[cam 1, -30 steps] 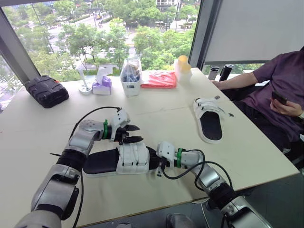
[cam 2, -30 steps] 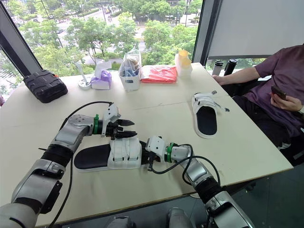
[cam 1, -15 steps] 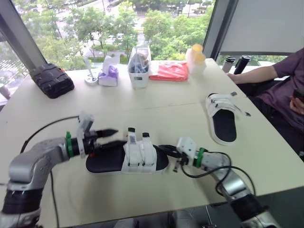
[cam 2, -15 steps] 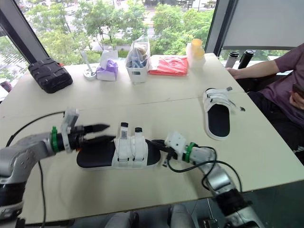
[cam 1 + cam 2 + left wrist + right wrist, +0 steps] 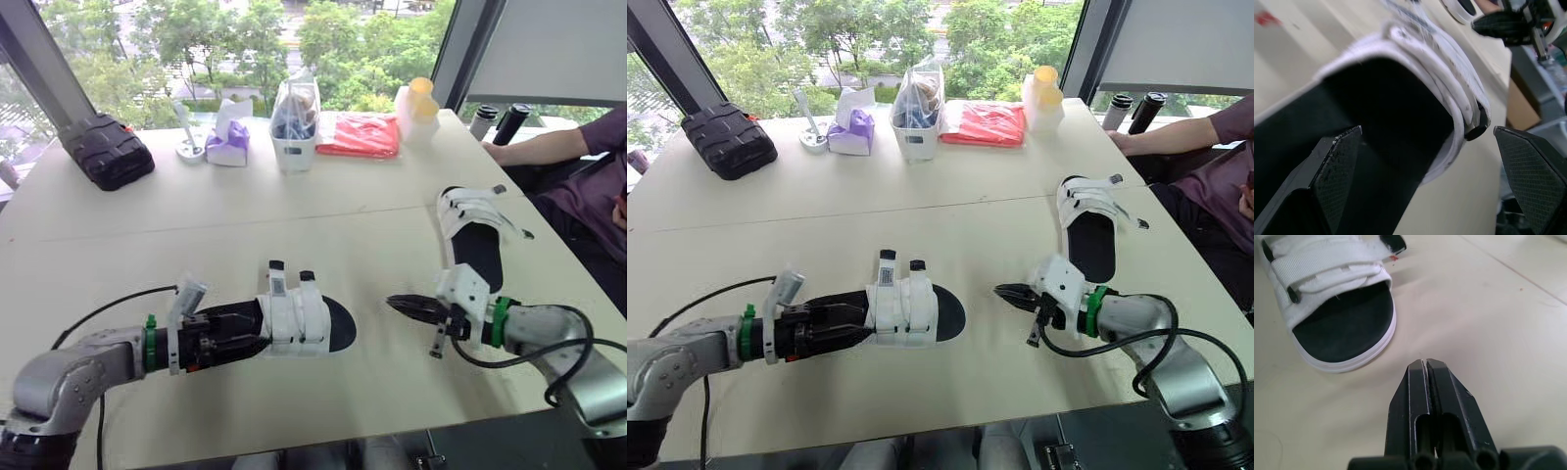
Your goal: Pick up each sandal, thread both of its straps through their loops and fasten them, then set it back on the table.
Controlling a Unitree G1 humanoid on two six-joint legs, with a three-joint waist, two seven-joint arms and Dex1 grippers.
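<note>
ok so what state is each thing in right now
near sandal, flat on table, both straps across
far sandal, flat on table, strap ends sticking out loose
left end effector, open, at near sandal's heel
right end effector, shut, empty, off near sandal's toe

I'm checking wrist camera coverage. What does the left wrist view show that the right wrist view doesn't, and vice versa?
Left wrist view: the left pincer open astride the heel end of the white-strapped, black-soled sandal, with the right pincer beyond its straps. Right wrist view: the right pincer shut, apart from the sandal's open toe, bare beige table between. Both: that sandal lying flat on the table.
</note>
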